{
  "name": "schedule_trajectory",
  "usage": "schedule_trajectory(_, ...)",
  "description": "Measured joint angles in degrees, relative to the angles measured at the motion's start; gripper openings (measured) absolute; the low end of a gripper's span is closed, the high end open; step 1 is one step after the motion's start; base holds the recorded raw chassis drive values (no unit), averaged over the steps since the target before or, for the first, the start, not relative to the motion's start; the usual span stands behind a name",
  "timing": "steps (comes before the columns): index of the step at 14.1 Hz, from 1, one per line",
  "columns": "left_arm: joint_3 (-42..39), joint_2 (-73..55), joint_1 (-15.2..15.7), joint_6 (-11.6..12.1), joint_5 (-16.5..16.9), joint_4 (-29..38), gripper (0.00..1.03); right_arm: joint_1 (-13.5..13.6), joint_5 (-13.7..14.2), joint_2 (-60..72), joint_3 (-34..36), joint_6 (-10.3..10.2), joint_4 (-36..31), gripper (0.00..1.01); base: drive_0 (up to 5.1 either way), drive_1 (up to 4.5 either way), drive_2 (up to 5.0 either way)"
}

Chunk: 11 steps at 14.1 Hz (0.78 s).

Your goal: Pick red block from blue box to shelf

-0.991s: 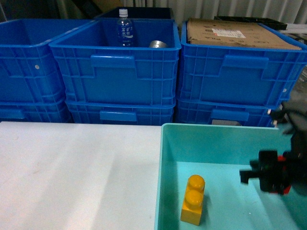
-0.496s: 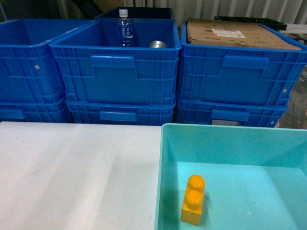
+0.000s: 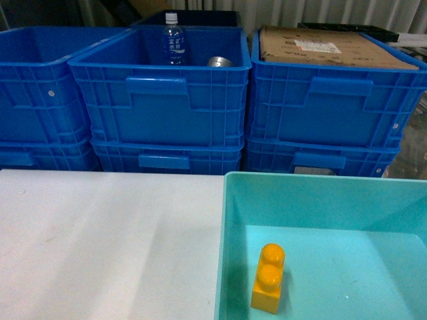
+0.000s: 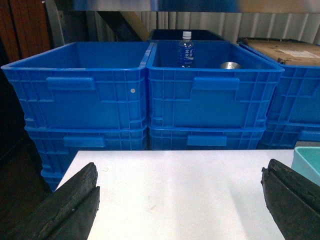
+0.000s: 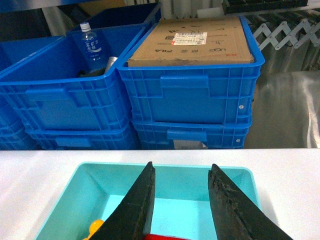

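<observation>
The right pincer (image 5: 180, 200) pinches the red block (image 5: 167, 237) between its fingers, directly above the blue box (image 5: 75, 187), while the left pincer (image 4: 180, 200) hangs spread wide over the white worktop (image 4: 180, 180).

You have six dark blue ribbed plastic crates in the head view, three on top (image 3: 160, 100) and three beneath (image 3: 167, 159), at twelve o'clock. One pale turquoise smooth-walled plastic bin (image 3: 230, 220) sits at five o'clock, holding one yellow two-stud brick (image 3: 268, 287). One clear plastic water bottle (image 3: 173, 41) and one shiny metal can (image 3: 219, 61) stand in the middle crate. One flat brown cardboard carton (image 3: 333, 48) fills the crate at one o'clock. One small red brick (image 5: 165, 236) shows at six o'clock in the right wrist view.
</observation>
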<state>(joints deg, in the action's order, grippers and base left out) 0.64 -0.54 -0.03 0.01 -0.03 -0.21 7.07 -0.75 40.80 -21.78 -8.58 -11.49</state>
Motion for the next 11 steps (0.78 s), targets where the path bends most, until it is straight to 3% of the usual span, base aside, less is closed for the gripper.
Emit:
schedule_trajectory(3, 0.0, 0.0, 0.0, 0.0, 0.0, 0.0, 0.98, -0.39, 0.24, 0.77, 0.31, 0.31, -1.68, 0.26, 0.0, 0.0, 0.0)
schedule_trajectory(7, 0.0, 0.0, 0.0, 0.0, 0.0, 0.0, 0.98, -5.22, -2.08, 2.27, 1.25, 0.96, -3.21, 0.26, 0.0, 0.0, 0.0)
schedule_trajectory(11, 0.0, 0.0, 0.0, 0.02, 0.0, -0.02, 0.98, -4.83, -2.62, 3.39, 1.44, 1.11, -4.63, 0.26, 0.0, 0.0, 0.0)
